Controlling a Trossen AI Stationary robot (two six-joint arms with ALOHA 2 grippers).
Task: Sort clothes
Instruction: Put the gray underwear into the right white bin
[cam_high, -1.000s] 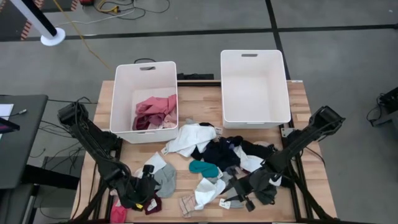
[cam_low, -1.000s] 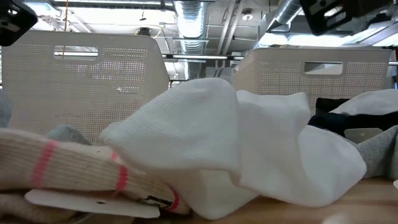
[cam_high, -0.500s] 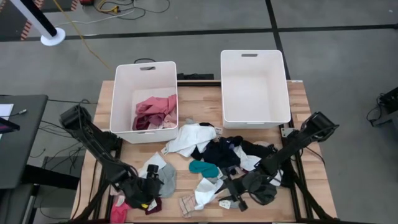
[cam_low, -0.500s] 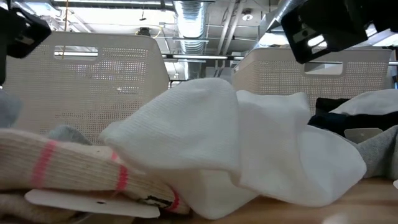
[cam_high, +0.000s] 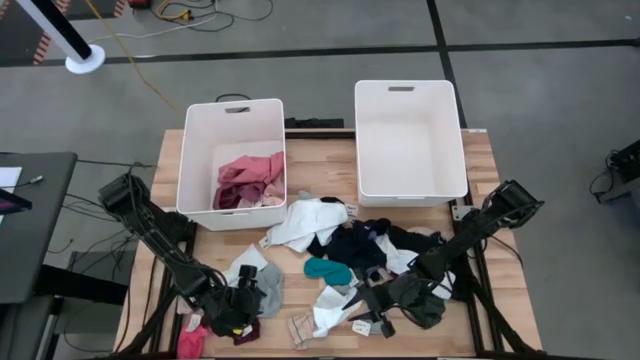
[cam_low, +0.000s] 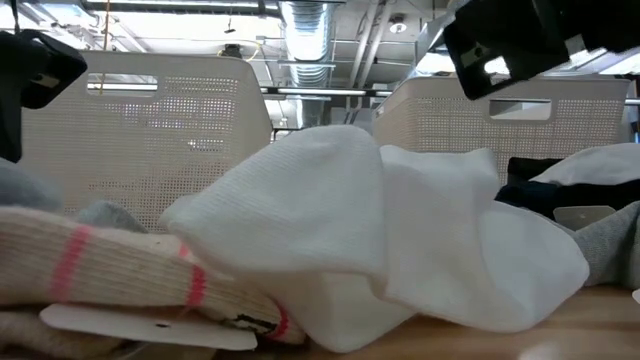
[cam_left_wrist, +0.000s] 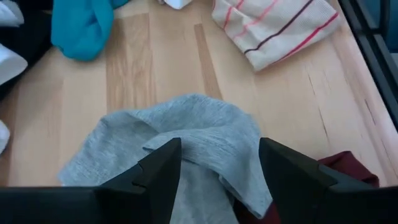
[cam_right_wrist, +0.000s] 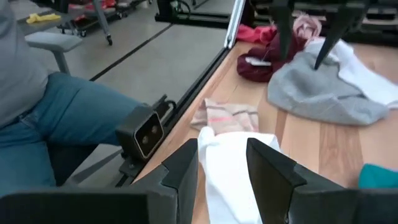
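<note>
With the left gripper (cam_left_wrist: 214, 171) poised jaws apart over the grey sock (cam_left_wrist: 180, 146) lying crumpled on the tabletop (cam_left_wrist: 155, 62), lower squarely onto its raised fold, while the right gripper (cam_right_wrist: 222, 163) hovers, jaws apart, over the white garment (cam_right_wrist: 233, 165).

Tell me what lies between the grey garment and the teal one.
Only bare wooden table separates the grey garment from the teal garment, shown in the left wrist view.

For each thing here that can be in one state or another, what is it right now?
left gripper: open, fingers astride the grey garment
right gripper: open, over a white garment
left bin: holds pink clothes
right bin: empty
loose pile: unsorted on the table
</note>
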